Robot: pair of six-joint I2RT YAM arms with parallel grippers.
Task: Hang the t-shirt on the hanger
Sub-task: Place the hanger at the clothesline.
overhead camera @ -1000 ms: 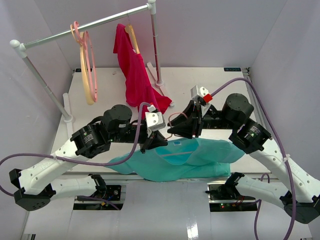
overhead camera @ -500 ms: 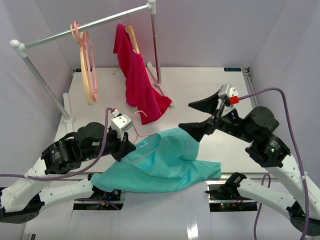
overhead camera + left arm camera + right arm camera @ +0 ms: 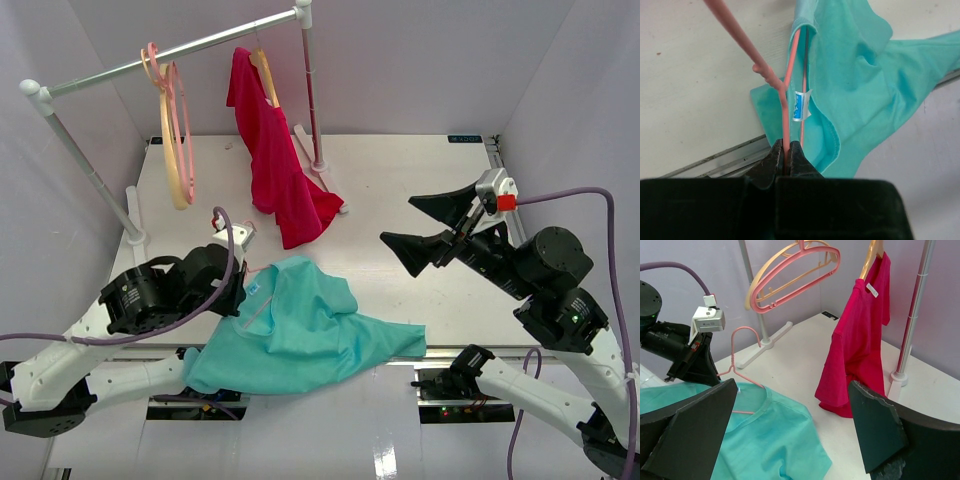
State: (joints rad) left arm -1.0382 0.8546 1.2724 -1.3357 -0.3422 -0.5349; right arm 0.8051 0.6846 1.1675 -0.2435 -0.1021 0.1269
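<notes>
The teal t-shirt lies crumpled at the table's front edge, its hem hanging over. The thin pink hanger sits partly inside the collar, and its hook sticks up out of the neck. My left gripper is shut on the hanger just below the hook's twist, beside the t-shirt and its blue label. My right gripper hangs wide open above the table, right of the shirt, holding nothing. In the right wrist view, that gripper looks level across the table, with the t-shirt and hanger at the left.
A white garment rack spans the back left. It carries pink and cream hangers and a crimson-red garment whose hem rests on the table. The rack's foot stands mid-back. Purple walls enclose the table.
My right gripper opened, let go of the shirt and drew back to the right. My left gripper dragged the hanger and t-shirt leftward.
</notes>
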